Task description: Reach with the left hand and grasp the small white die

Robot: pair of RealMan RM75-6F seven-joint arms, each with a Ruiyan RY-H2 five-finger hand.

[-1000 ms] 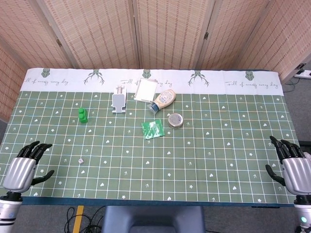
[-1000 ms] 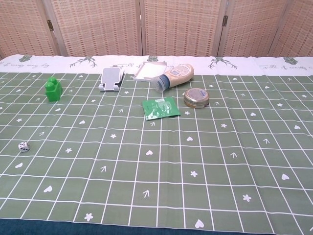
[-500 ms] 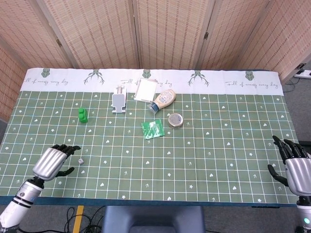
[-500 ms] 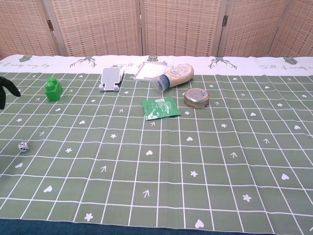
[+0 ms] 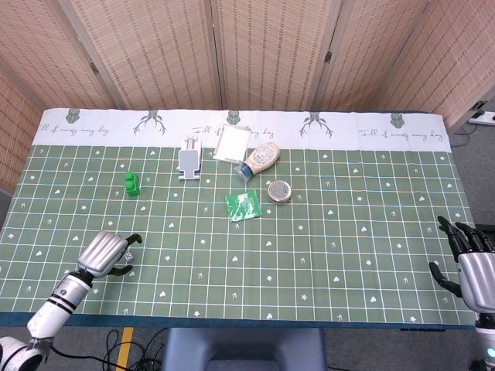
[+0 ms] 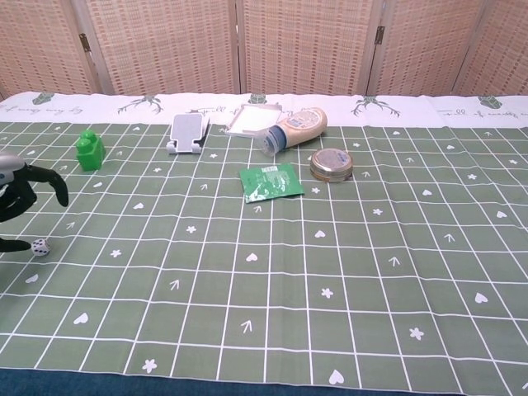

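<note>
Down at the lower left of the head view, my left hand (image 5: 106, 253) hovers over the small white die (image 6: 40, 246), fingers spread around it, nothing gripped. At far lower right my right hand (image 5: 473, 268) sits released at the table edge (image 5: 309, 318).

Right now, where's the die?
Near-left on the green tablecloth: the small white die sits just under the left hand, near the front edge, well forward of the green block.
</note>
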